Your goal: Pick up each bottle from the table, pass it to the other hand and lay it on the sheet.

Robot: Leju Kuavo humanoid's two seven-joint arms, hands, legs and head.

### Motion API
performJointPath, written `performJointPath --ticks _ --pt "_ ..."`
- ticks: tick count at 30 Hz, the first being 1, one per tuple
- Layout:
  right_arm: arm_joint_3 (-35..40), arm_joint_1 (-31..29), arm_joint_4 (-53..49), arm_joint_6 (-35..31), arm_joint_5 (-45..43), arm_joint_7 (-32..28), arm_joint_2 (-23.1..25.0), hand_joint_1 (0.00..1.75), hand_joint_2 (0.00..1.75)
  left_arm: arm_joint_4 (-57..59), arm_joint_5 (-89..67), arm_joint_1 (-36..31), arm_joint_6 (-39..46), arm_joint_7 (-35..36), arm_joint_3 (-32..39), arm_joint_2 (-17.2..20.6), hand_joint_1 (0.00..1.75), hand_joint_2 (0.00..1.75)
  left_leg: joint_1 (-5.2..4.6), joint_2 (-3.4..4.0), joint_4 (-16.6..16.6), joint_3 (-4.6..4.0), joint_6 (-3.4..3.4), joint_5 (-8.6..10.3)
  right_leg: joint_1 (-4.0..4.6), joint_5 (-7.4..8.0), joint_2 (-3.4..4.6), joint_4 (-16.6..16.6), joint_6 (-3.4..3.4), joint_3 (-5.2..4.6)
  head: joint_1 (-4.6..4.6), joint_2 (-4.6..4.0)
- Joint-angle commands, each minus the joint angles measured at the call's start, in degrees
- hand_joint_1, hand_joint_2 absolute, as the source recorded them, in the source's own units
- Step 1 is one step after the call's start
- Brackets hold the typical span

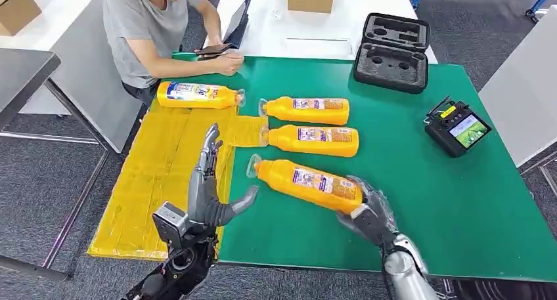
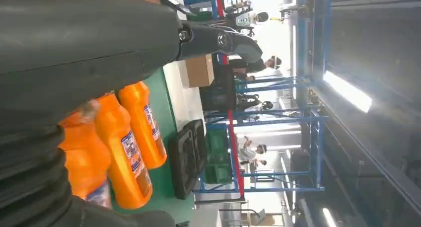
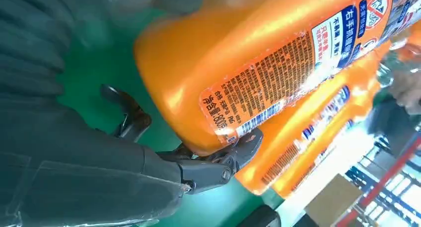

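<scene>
Your right hand [image 1: 369, 214] grips the nearest orange bottle [image 1: 307, 180] by its base; your left hand [image 1: 209, 193] spreads open, holding nothing; label print readable.

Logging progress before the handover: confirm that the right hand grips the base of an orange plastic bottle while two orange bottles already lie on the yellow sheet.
Wrong on the count: the head view shows one orange bottle lying on the yellow sheet; two more lie on the green table. The right hand does grip the base of an orange plastic bottle.

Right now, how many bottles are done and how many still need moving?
One bottle already lies on the yellow sheet. The right hand holds another bottle by its base, with the open left hand nearby. Two more bottles wait on the green table.
</scene>
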Motion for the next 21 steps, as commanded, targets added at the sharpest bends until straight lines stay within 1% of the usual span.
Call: performJointPath --ticks 1,8,9,11,18,21 --pt "-1.28 -0.46 -0.59 1.28 -3.28 -0.05 0.76 1.75 1.75 1.10 0.31 -0.97 0.02 -4.02 0.47 1.24 0.00 1.75 -0.01 0.05 -0.02 0.05 -0.05 -0.01 0.00 0.00 0.03 -0.01 -0.06 0.04 0.02 0.02" --pt "-1.28 -0.46 -0.59 1.28 -3.28 -0.05 0.76 1.75 1.75 1.10 0.31 -0.97 0.02 -4.02 0.47 1.24 0.00 1.75 0.01 0.09 -0.02 0.06 -0.06 -0.01 0.01 0.00 0.06 -0.01 -0.07 0.03 -0.02 0.00" --pt "-1.28 -0.46 -0.59 1.28 -3.28 -0.05 0.76 1.75 1.75 1.10 0.31 -0.97 0.02 -4.02 0.47 1.24 0.00 1.75 0.05 0.18 -0.04 0.19 -0.13 -0.05 0.06 0.00 0.13 -0.04 -0.16 0.14 0.00 0.00" --pt "-1.28 -0.46 -0.59 1.28 -3.28 -0.05 0.76 1.75 1.75 1.10 0.31 -0.97 0.02 -4.02 0.47 1.24 0.00 1.75 0.01 0.06 -0.03 0.07 -0.06 -0.01 0.02 0.00 0.04 -0.02 -0.07 0.05 0.00 0.00" --pt "-1.28 -0.46 -0.59 1.28 -3.28 -0.05 0.76 1.75 1.75 1.10 0.31 -0.97 0.02 -4.02 0.47 1.24 0.00 1.75 0.02 0.13 -0.02 0.12 -0.08 -0.04 0.03 0.00 0.10 -0.02 -0.10 0.08 0.00 0.00" --pt "-0.81 0.14 -1.90 0.35 -5.21 -0.05 0.49 1.75 1.75 0.95 0.43 -0.98 0.32 -4.02 0.65 1.20 0.00 1.75 0.01 0.10 -0.04 0.11 -0.08 -0.02 0.02 0.00 0.07 -0.03 -0.10 0.08 0.00 0.00"
